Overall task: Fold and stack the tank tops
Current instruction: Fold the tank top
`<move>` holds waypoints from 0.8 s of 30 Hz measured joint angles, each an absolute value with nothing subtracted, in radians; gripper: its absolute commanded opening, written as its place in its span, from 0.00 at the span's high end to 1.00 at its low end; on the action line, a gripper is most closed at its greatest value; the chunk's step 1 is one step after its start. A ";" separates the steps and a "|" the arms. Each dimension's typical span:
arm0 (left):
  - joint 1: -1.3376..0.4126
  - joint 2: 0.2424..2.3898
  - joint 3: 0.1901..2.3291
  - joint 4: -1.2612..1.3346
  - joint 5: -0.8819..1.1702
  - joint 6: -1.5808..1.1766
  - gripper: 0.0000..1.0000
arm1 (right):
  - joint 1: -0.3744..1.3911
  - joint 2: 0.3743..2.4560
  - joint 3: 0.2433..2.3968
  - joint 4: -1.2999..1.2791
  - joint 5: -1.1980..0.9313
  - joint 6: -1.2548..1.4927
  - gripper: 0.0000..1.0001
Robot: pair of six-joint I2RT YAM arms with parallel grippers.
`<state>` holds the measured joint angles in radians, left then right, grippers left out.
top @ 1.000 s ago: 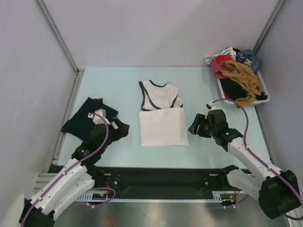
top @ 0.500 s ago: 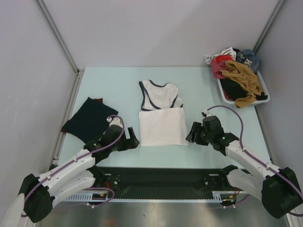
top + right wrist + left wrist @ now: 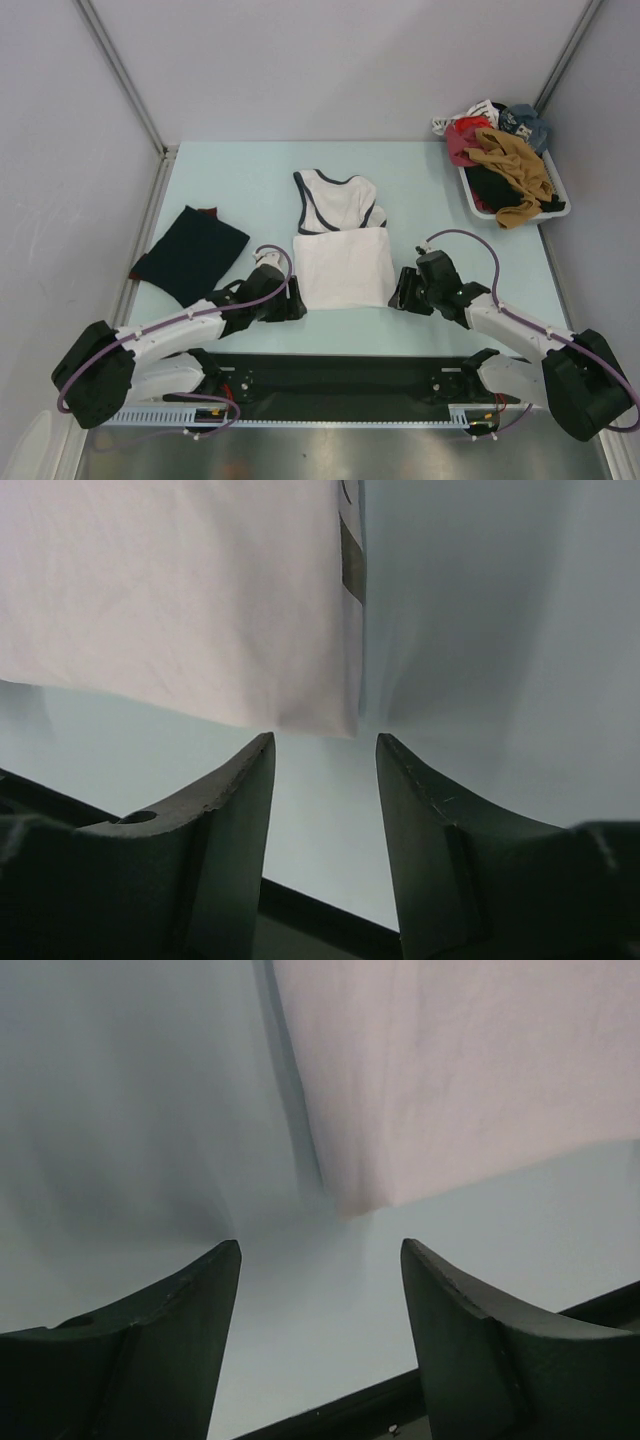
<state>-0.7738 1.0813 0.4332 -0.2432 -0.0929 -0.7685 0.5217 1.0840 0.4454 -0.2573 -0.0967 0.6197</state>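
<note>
White tank top [image 3: 342,262]: one, soft, half-folded
Navy tank top [image 3: 190,253]: one, flat, table [image 3: 420,180] left edge
Left gripper [image 3: 297,306], right gripper [image 3: 400,292]: released

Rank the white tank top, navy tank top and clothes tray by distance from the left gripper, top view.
From the left gripper:
1. White tank top, near-left corner right beside it.
2. Navy tank top, off to the left.
3. Clothes tray, far right corner.

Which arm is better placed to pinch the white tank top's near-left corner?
Left: the left gripper, open, faces that corner of the white tank top; the right gripper faces the other near corner.
</note>
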 measured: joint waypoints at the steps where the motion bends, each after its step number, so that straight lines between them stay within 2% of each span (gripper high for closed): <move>1: -0.775 1.097 0.437 -0.234 -0.093 -0.769 0.30 | 0.523 1.096 0.443 -0.249 -0.097 0.621 0.51; 7: -0.779 1.200 0.459 -0.146 -0.091 -0.771 0.36 | 0.527 1.166 0.440 -0.182 -0.105 0.628 0.57; 10: -0.780 1.234 0.472 -0.117 -0.091 -0.773 0.44 | 0.527 1.182 0.441 -0.156 -0.110 0.628 0.59; 11: -0.780 1.244 0.474 -0.110 -0.091 -0.777 0.50 | 0.527 1.187 0.441 -0.149 -0.112 0.628 0.62; 12: -0.780 1.253 0.477 -0.104 -0.092 -0.780 0.61 | 0.527 1.192 0.441 -0.143 -0.113 0.628 0.64; 13: -0.780 1.264 0.480 -0.098 -0.091 -0.786 0.66 | 0.527 1.197 0.441 -0.138 -0.114 0.628 0.66; 14: -0.781 1.273 0.481 -0.095 -0.090 -0.786 0.70 | 0.527 1.202 0.442 -0.134 -0.113 0.628 0.71; 15: -0.783 1.282 0.482 -0.093 -0.089 -0.785 0.79 | 0.527 1.208 0.443 -0.131 -0.114 0.627 0.76; 16: -0.783 1.286 0.484 -0.093 -0.088 -0.784 0.82 | 0.527 1.215 0.444 -0.128 -0.113 0.627 0.82; 17: -0.785 1.288 0.486 -0.093 -0.086 -0.785 0.85 | 0.527 1.220 0.445 -0.125 -0.117 0.627 0.96; 19: -0.786 1.288 0.487 -0.095 -0.084 -0.785 1.00 | 0.528 1.232 0.450 -0.126 -0.117 0.623 1.00; 24: -0.789 1.262 0.487 -0.116 -0.081 -0.777 1.00 | 0.534 1.229 0.452 -0.137 -0.117 0.625 1.00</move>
